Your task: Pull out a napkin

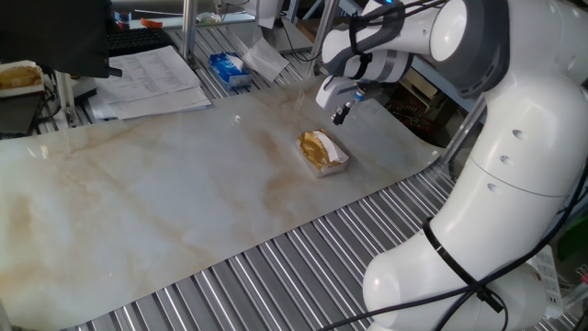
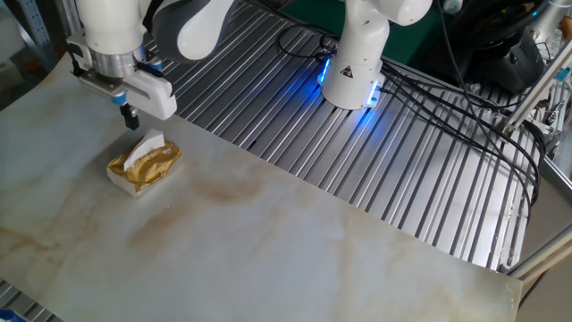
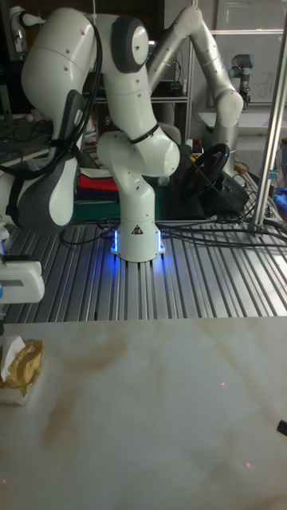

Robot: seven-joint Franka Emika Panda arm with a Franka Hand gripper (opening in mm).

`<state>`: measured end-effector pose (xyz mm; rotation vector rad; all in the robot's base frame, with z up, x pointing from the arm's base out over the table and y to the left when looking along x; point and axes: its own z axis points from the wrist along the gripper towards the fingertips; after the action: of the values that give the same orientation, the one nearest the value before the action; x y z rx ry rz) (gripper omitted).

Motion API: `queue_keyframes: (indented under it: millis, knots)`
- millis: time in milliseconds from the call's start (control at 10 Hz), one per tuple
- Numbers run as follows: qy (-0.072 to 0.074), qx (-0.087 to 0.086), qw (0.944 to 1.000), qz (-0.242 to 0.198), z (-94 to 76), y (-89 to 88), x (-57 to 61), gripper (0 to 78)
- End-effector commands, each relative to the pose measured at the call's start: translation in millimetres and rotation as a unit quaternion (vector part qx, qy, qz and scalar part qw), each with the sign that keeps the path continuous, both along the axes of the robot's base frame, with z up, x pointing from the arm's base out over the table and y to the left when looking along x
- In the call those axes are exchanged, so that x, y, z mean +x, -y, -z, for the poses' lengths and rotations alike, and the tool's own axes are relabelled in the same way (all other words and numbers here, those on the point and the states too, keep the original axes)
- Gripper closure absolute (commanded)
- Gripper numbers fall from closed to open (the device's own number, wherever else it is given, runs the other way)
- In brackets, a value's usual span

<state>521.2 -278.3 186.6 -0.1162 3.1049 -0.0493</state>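
The gripper [image 2: 130,116] hangs well above the table [image 2: 268,241], over the far edge of the pack [image 2: 145,165], clear of it and touching nothing. In one fixed view the dark fingertips [image 1: 339,114] point down and sit close together, with nothing between them; whether they are fully pressed shut, I cannot tell from these angles. In the other fixed view only one dark tip shows under the white gripper body, so no help there either.

And there is the napkin [image 2: 144,148]: a white fold poking up out of the top of the gold-brown pack, on the side nearest the gripper. It stands apart from the fingertips, a small gap of air between them. Most of the sheet is inside the pack and hidden.

The pack lies flat on the marbled table top, near the edge that meets the ribbed metal deck [image 2: 429,134]. From the tall fixed view it sits at the far left edge of the frame [image 3: 20,365], the white tuft [image 3: 12,348] on its left, with the gripper's white housing [image 3: 19,280] above it; the fingers are cut off by the frame there.

Off at the back in one fixed view, printed paper sheets [image 1: 152,78] and a blue box [image 1: 228,68] lie well away from the pack. The arm's base [image 2: 353,63] glows blue on the deck
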Motion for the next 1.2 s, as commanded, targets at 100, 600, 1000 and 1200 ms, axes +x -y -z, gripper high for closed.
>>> queue_keyframes:
  millis: [100, 600, 1000, 1200]
  knots:
    - [0.002, 0.005, 1.0, 0.0, 9.3, -0.6, -0.6, 77.6]
    - [0.001, 0.007, 1.0, 0.0, 21.8, -0.8, -0.1, 77.6]
    - [0.002, 0.009, 0.9999, 0.009, 32.1, -0.7, -0.2, 77.6]
    - [0.002, 0.011, 0.9998, 0.016, 32.1, -0.7, -0.2, 77.6]
